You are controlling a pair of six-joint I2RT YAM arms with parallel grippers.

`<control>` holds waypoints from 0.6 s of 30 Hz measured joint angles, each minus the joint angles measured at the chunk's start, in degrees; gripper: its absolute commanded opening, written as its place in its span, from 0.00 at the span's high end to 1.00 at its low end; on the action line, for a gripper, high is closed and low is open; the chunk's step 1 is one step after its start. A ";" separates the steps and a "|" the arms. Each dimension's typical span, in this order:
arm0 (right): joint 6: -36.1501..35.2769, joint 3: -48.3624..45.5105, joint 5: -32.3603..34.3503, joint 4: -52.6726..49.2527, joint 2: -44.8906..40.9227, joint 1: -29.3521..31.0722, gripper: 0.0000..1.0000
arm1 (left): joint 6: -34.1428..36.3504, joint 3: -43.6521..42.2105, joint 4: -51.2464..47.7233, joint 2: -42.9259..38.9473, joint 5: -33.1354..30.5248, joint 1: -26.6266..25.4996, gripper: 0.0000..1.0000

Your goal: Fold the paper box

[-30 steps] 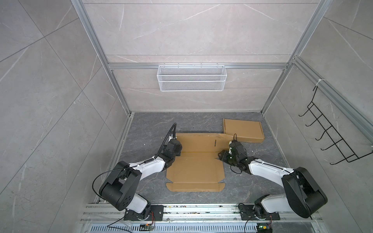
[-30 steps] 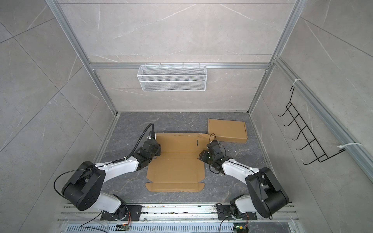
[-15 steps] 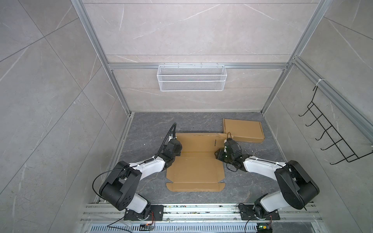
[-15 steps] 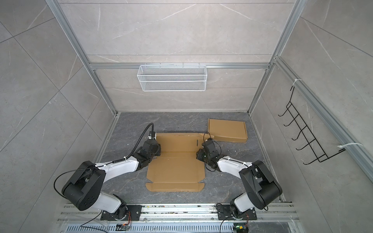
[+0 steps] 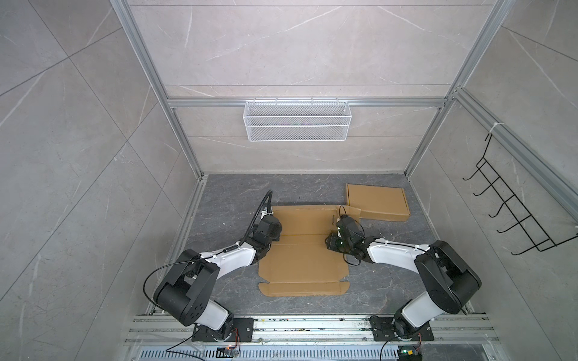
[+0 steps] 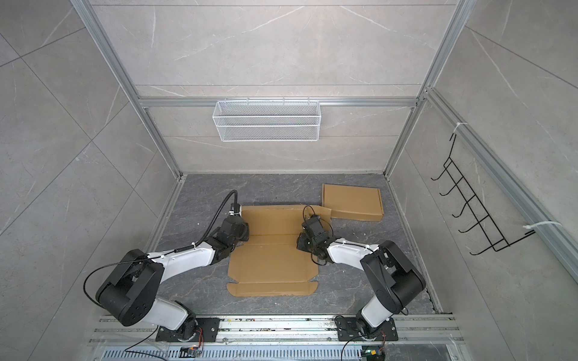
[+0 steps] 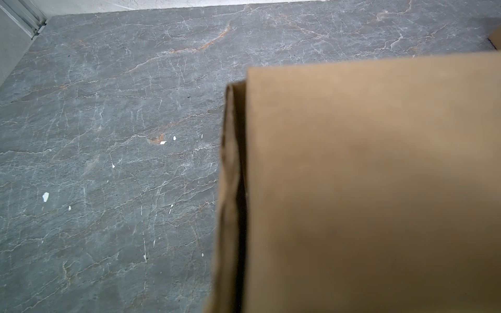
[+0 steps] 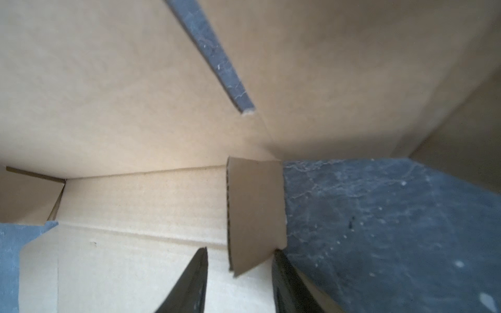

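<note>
Brown corrugated cardboard box [image 5: 301, 265], basically a flat cut-out sheet with crease lines and small corner tabs, lying in the middle of the grey, veined, stone-look table [image 5: 237, 193]. Both top views show it spread out between the two arms.

The left gripper [image 5: 275, 234] sits low on the sheet's left edge with its jaws closed, though I can't tell if they're pinching any cardboard. Its wrist view is mostly a smooth brown panel with a thin side strip [image 7: 230, 162] bent up next to it.

The right gripper [image 8: 240, 250] is on the sheet's right edge. Its dark, pointed jaws are partly apart and straddle a small upright tab [image 8: 254, 211] with a raw fluted edge. One jaw touches the tab and the other has a gap.

Far right there's a second, folded box [image 5: 378, 201], flat and rectangular. A white wire-mesh basket [image 5: 297, 120] hangs on the far wall and a black wire hook rack [image 5: 506, 215] on the right wall.
</note>
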 measured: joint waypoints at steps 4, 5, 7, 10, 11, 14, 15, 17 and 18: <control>-3.96 0.00 -3.19 -2.40 -3.41 -1.29 0.52 | 0.42 0.00 -0.04 -0.02 0.00 0.00 1.00; -5.51 0.04 -4.24 -3.80 -5.44 -2.45 0.52 | 0.72 0.00 -0.07 -0.07 0.00 0.07 1.00; -9.27 0.50 -6.16 -7.50 -10.58 -6.08 0.51 | 1.36 0.00 -0.33 -0.22 0.07 0.31 1.00; -15.45 2.93 -7.23 -14.75 -18.25 -12.15 0.47 | 2.43 0.02 -0.63 -0.39 0.59 0.76 1.00; -17.42 3.98 -6.99 -16.96 -20.55 -13.84 0.45 | 2.69 0.04 -0.68 -0.44 0.85 0.92 1.00; -23.52 9.09 -5.25 -24.00 -25.27 -17.97 0.38 | 3.69 0.42 -1.16 -0.44 1.95 1.36 1.00; -25.57 11.41 -4.35 -26.05 -25.55 -19.17 0.36 | 3.91 0.55 -1.33 -0.44 2.19 1.57 1.00; -28.39 14.47 -3.30 -28.00 -24.46 -20.94 0.34 | 4.26 0.87 -1.84 -0.44 2.95 1.95 1.00; -29.88 15.58 -3.30 -28.65 -23.23 -21.81 0.33 | 4.35 0.96 -2.03 -0.42 3.21 2.08 1.00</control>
